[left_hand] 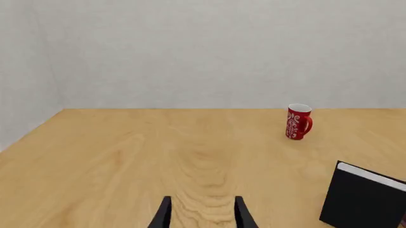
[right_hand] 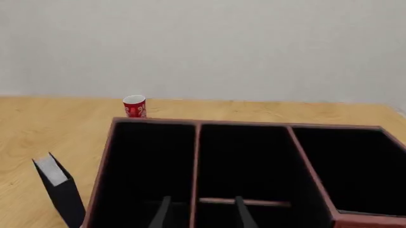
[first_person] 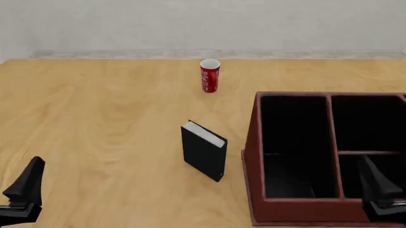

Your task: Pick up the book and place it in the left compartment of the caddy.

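Note:
The black book (first_person: 204, 151) with white page edges stands upright on the wooden table, just left of the caddy (first_person: 253, 142). It also shows in the left wrist view (left_hand: 362, 199) and the right wrist view (right_hand: 60, 190). The caddy is a large red-brown box with a black interior. Its left compartment (first_person: 295, 142) is long, narrow and holds nothing. My left gripper (first_person: 25, 187) hangs open near the front left corner, well away from the book. My right gripper (first_person: 379, 185) is open over the caddy's front right part, its fingers (right_hand: 163, 211) spread above the dividers.
A red mug (first_person: 210, 75) with a white rim stands toward the back of the table, beyond the book. The caddy's right side is split by a crossbar (first_person: 371, 153). A pale wall rises behind the table's far edge.

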Controlling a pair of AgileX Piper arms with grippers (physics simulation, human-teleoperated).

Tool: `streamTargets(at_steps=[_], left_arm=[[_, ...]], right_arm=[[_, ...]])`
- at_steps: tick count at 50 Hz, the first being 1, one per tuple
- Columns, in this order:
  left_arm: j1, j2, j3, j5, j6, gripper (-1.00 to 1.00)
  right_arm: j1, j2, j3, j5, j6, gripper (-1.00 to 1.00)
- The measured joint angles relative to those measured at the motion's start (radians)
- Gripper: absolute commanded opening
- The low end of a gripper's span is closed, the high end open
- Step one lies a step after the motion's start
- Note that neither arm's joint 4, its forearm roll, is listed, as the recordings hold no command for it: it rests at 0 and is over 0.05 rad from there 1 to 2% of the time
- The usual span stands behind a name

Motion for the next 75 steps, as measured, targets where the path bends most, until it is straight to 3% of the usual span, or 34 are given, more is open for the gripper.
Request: streamTargets(at_steps=[13,31,52,75], left_arm=[[0.000,0.004,-0.002,-0.001,0.000,1.00],[0.000,0.005,-0.003,-0.001,0.000,1.00],[0.000,0.005,-0.003,-0.001,0.000,1.00],[0.000,0.005,-0.003,-0.001,0.000,1.00]], right_arm=[[-0.017,-0.040,0.015,-0.021,-0.015,1.00],[0.083,0.029,-0.121,0.015,-0.083,1.00],[0.231,0.310,-0.335,0.002,-0.128,1.00],[0.331,0.647,-0.649,0.144,-0.170,1.00]])
